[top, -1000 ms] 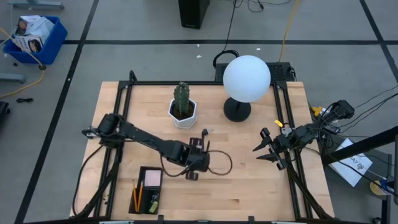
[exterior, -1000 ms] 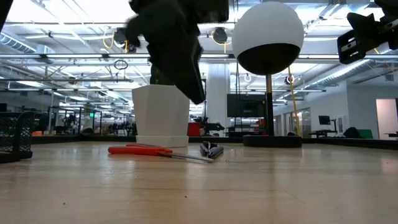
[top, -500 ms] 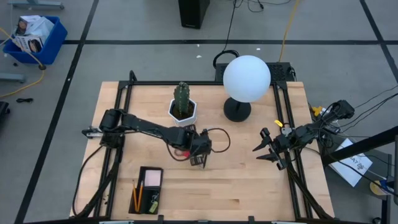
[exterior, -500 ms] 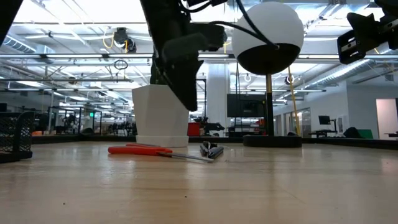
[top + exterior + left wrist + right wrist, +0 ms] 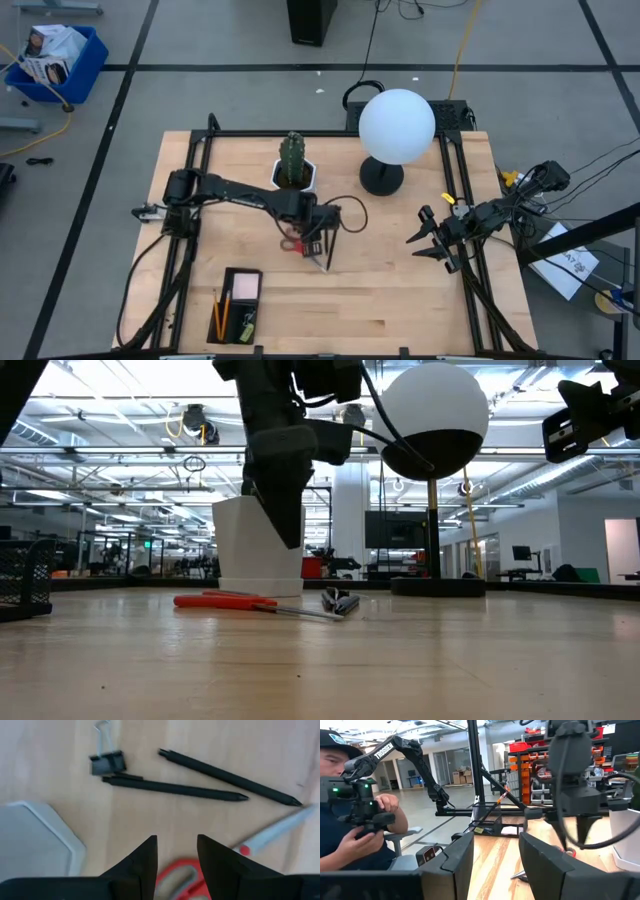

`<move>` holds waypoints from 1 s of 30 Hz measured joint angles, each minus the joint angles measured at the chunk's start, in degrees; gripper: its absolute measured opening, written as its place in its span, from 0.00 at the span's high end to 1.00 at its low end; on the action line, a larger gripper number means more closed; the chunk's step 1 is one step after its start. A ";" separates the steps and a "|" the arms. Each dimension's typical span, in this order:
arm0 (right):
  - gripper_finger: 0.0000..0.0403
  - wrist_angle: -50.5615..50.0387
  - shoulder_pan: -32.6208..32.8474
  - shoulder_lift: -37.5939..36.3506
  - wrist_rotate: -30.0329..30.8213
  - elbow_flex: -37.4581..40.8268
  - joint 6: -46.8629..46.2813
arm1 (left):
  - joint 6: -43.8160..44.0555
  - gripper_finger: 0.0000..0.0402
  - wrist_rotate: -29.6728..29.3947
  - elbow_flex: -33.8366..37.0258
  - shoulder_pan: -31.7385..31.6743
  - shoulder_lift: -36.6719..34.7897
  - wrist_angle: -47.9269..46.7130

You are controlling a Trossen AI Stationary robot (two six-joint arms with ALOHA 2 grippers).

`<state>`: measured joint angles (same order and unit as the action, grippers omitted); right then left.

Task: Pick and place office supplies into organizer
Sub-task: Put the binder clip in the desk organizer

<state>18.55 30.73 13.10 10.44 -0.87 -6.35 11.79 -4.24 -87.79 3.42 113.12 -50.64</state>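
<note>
Red-handled scissors (image 5: 293,244) lie flat on the table, blades (image 5: 272,827) pointing toward the near right. Two thin dark pens (image 5: 175,787) and a black binder clip (image 5: 106,762) lie just beyond them. My left gripper (image 5: 177,852) hangs open above the scissors' handles (image 5: 175,880), pointing down, touching nothing; the low view shows it (image 5: 288,535) well above the scissors (image 5: 225,601). The black organizer (image 5: 236,300) sits near the front edge, holding an orange pencil and a pink pad. My right gripper (image 5: 420,245) waits open at the table's right side.
A cactus in a white pot (image 5: 293,172) stands just behind the left gripper. A white globe lamp (image 5: 397,124) on a black base stands at the far right. A person holding a device (image 5: 365,820) shows beyond the table in the right wrist view.
My left gripper has moved from beside the organizer toward the table's far edge and now hangs over the scissors' handles and the pens. It has stayed open. The supplies have not moved.
</note>
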 joint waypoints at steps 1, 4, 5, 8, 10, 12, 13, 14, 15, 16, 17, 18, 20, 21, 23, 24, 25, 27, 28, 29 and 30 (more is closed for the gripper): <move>0.62 0.00 0.01 0.00 0.00 -0.02 0.00 | -0.69 0.64 0.22 0.00 -0.28 0.00 0.34; 0.62 0.00 -0.01 0.00 0.00 -0.02 0.00 | -2.34 0.64 0.39 -0.01 -0.53 0.00 1.56; 0.62 0.00 0.02 -0.01 0.00 -0.01 0.00 | -2.34 0.64 -0.12 -0.02 -0.37 0.00 1.62; 0.62 0.00 0.00 0.00 0.00 -0.01 0.00 | -3.01 0.64 -0.01 -0.02 -0.30 0.00 1.38; 0.62 0.00 0.00 0.00 0.00 -0.01 0.00 | -2.98 0.64 -0.01 -0.02 -0.41 0.00 1.76; 0.62 0.00 0.02 0.00 0.00 -0.02 0.00 | -2.82 0.64 0.09 -0.02 -0.57 0.00 3.49; 0.62 0.00 0.02 0.00 0.00 -0.01 0.00 | -2.96 0.64 0.38 -0.02 -0.57 0.00 4.01; 0.62 0.00 0.01 0.00 0.00 -0.01 0.00 | -3.17 0.64 0.90 -0.02 -0.57 0.00 4.05; 0.62 0.00 0.01 0.00 0.00 -0.02 0.00 | -3.34 0.64 1.25 -0.02 -0.54 0.00 4.01; 0.62 0.00 0.01 0.00 0.00 0.01 0.00 | -3.52 0.64 1.25 -0.02 -0.52 0.00 4.08; 0.62 0.00 -0.01 0.00 0.00 0.00 0.00 | -3.80 0.64 1.34 -0.02 -0.37 0.00 4.16; 0.62 0.00 0.00 -0.01 0.00 0.00 0.00 | -3.96 0.64 1.41 -0.02 -0.22 0.00 3.95; 0.62 0.00 0.02 -0.02 0.00 0.00 0.00 | -3.68 0.64 1.78 -0.02 0.12 0.00 4.00; 0.62 0.00 0.00 0.00 0.00 0.00 0.00 | -3.23 0.64 1.75 -0.02 0.31 0.00 4.44; 0.62 0.00 0.00 0.00 0.00 0.00 0.00 | -2.69 0.64 1.68 -0.02 0.46 0.00 4.97; 0.62 0.00 -0.01 0.00 0.00 0.01 0.00 | -2.50 0.64 1.73 -0.02 0.46 0.00 5.01; 0.62 0.00 0.01 -0.02 0.00 -0.01 0.00 | -1.82 0.64 1.76 -0.02 0.48 0.00 5.01; 0.62 0.00 0.00 -0.01 0.00 -0.01 0.00 | -0.04 0.64 1.78 -0.02 0.54 0.00 4.91; 0.62 0.00 -0.01 -0.01 0.00 -0.01 0.00 | 0.66 0.64 1.76 -0.02 0.64 0.00 4.94; 0.62 0.00 -0.01 -0.02 0.00 -0.01 0.00 | 0.79 0.64 1.76 -0.02 0.74 0.00 5.08; 0.62 0.00 0.01 -0.01 0.00 -0.01 0.00 | 0.76 0.64 1.75 -0.02 0.84 0.00 5.28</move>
<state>18.55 30.74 13.09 10.44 -0.87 -6.35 12.55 -2.49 -87.81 4.26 113.12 -45.36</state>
